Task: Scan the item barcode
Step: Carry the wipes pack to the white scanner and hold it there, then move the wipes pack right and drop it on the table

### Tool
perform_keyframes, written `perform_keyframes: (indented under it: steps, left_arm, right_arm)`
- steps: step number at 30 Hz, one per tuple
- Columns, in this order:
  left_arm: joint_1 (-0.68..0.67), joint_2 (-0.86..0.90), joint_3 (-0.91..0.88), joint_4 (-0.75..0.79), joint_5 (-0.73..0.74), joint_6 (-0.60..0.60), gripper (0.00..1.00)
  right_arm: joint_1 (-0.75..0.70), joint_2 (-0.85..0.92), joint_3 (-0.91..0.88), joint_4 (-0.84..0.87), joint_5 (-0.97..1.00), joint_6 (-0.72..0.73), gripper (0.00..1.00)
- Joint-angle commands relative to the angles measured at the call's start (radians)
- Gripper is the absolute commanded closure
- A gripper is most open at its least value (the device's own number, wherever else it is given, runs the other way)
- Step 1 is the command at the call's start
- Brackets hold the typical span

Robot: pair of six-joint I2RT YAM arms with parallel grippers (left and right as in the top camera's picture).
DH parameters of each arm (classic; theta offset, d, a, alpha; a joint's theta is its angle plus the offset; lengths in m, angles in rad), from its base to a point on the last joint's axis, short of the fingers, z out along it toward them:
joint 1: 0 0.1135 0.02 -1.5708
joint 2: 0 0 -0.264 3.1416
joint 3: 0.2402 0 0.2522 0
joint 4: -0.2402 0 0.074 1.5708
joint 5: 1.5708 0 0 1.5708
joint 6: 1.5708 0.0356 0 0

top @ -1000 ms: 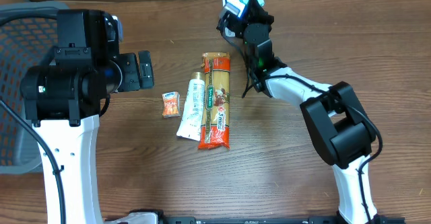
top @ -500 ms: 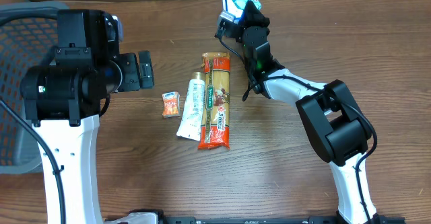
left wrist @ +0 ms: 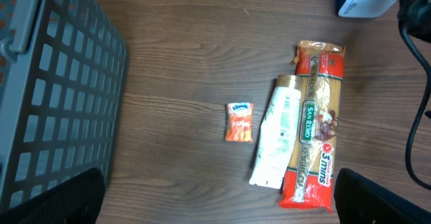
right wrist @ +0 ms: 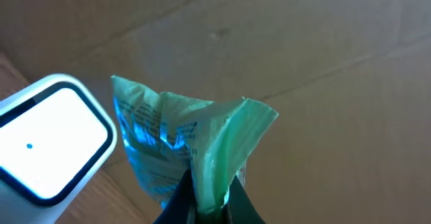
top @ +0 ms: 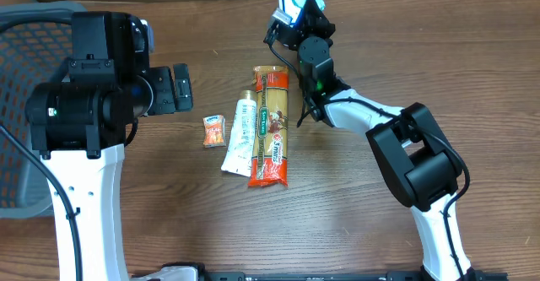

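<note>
1. Table (top: 354,222): we recorded dark brown wood grain, matt.
2. Basket (left wrist: 60,83): grey plastic lattice, dull.
3. Pasta packet (left wrist: 316,150): we noted glossy printed film.
4. Tube (left wrist: 277,140): smooth white plastic, faint sheen.
5. Sachet (left wrist: 239,122): shiny orange wrapper.
6. Pouch (right wrist: 182,143): we logged thin green-blue film, crinkled, glossy.
7. Scanner (right wrist: 50,140): smooth white plastic.
8. Cardboard wall (right wrist: 323,83): matt brown, creased.
</note>
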Motion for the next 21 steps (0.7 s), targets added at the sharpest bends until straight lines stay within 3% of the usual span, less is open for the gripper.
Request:
perform_keyframes:
  steps: [1,7,13,17,21]
  left_arm:
    - [0.008,0.002,0.001,0.001,-0.012,-0.003,0.00]
    - [0.008,0.002,0.001,0.001,-0.012,-0.003,0.00]
    - [0.008,0.002,0.001,0.001,-0.012,-0.003,0.00]
    - [0.008,0.002,0.001,0.001,-0.012,-0.003,0.00]
    - [0.008,0.002,0.001,0.001,-0.012,-0.003,0.00]
  right_arm:
    - [0.035,-0.118,0.025,-0.067,0.072,0.113,0.96]
    - [0.065,-0.314,0.025,-0.478,0.014,0.432,0.96]
    - [0.036,-0.572,0.025,-0.946,-0.311,0.893,0.96]
    - [-0.042,-0.731,0.025,-1.219,-0.444,1.263,0.96]
    - [-0.193,-0.819,0.024,-1.483,-0.542,1.524,0.96]
